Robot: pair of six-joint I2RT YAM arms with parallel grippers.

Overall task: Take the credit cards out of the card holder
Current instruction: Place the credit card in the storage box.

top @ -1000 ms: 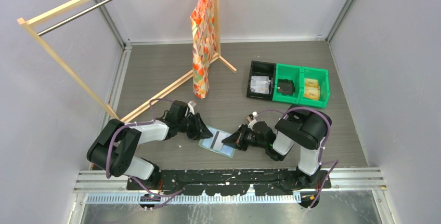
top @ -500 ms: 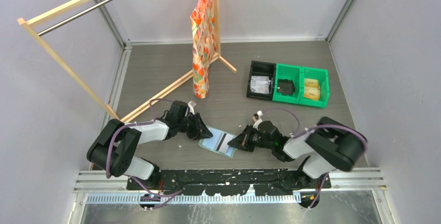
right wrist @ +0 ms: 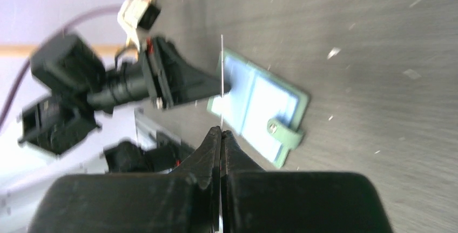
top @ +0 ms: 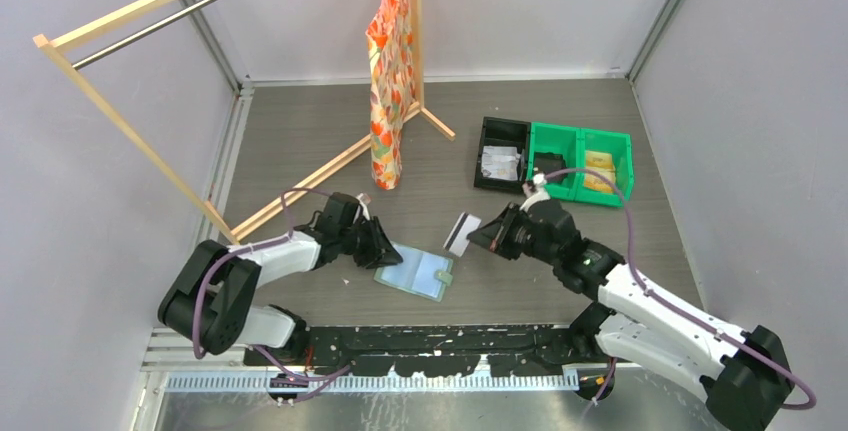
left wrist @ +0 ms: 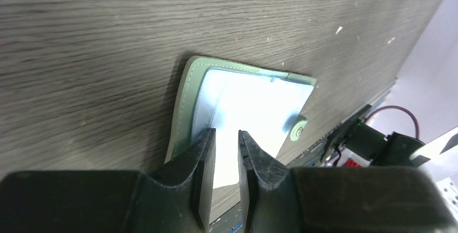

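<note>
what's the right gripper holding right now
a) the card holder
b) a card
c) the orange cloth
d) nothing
b, the right gripper is shut on a card, held apart from the open card holder, which lies on the table.

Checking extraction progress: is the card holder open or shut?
Open. The card holder lies spread flat, pale blue inside facing up, snap tab unfastened.
</note>
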